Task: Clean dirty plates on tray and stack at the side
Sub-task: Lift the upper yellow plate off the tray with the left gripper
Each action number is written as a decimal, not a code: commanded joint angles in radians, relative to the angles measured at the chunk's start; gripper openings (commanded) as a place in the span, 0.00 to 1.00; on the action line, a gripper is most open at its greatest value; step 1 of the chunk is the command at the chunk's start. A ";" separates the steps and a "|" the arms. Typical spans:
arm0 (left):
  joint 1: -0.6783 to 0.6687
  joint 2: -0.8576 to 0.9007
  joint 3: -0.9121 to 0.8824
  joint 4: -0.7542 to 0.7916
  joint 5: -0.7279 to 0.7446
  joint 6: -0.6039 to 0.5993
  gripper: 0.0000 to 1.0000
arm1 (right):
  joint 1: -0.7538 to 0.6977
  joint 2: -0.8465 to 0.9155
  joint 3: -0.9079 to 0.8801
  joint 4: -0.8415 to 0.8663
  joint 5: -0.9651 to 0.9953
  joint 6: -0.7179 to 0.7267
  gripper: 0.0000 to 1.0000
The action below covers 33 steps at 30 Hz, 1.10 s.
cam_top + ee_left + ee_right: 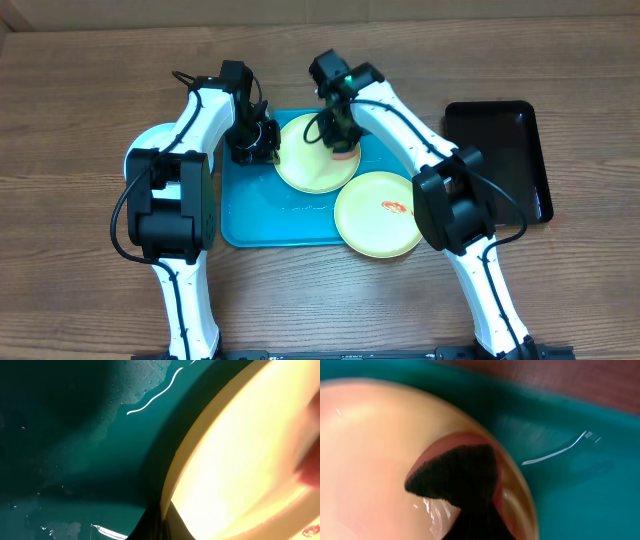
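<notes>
Here the yellow plate (308,168) lies flat in the tray (245,222) between both arms, the left gripper (268,148) pinched shut on its left rim and the right gripper (343,140) clamped on a pink pad (346,154) pressed down at its right.

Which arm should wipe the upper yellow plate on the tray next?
Right. The right jaws hold a pink sponge on that plate; the left jaws are shut on its rim, steadying it in the tray.

Narrow black tray (495,150), brown wooden table (90,90)
</notes>
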<state>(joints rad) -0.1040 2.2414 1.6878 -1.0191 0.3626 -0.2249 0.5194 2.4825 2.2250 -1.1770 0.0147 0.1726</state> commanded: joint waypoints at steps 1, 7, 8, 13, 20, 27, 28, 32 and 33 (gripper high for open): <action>0.012 0.021 -0.016 -0.003 -0.068 0.019 0.04 | 0.000 -0.001 0.148 -0.024 -0.042 0.015 0.04; 0.012 0.021 -0.014 -0.002 -0.085 0.054 0.04 | -0.018 -0.005 0.427 -0.216 -0.135 0.021 0.04; 0.013 0.021 -0.012 -0.008 -0.085 0.068 0.04 | -0.026 -0.006 0.480 -0.256 -0.150 0.021 0.04; 0.014 0.002 0.021 -0.047 -0.108 0.072 0.04 | -0.076 -0.014 0.715 -0.428 -0.178 0.049 0.04; 0.014 -0.151 0.023 -0.045 -0.194 0.068 0.04 | -0.148 -0.014 0.829 -0.517 -0.190 0.065 0.04; 0.004 -0.314 0.023 -0.058 -0.369 0.063 0.04 | -0.180 -0.014 0.823 -0.517 -0.193 0.067 0.04; 0.001 -0.330 0.023 -0.059 -0.396 0.060 0.04 | -0.182 -0.014 0.823 -0.517 -0.193 0.067 0.04; -0.023 -0.374 0.023 -0.069 -0.513 0.056 0.05 | -0.192 -0.014 0.823 -0.517 -0.193 0.067 0.04; -0.031 -0.380 0.023 -0.074 -0.554 0.044 0.04 | -0.193 -0.014 0.823 -0.517 -0.193 0.067 0.04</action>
<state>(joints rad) -0.1089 1.8843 1.6955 -1.0847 -0.0399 -0.1764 0.3386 2.4939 3.0310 -1.6962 -0.1654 0.2356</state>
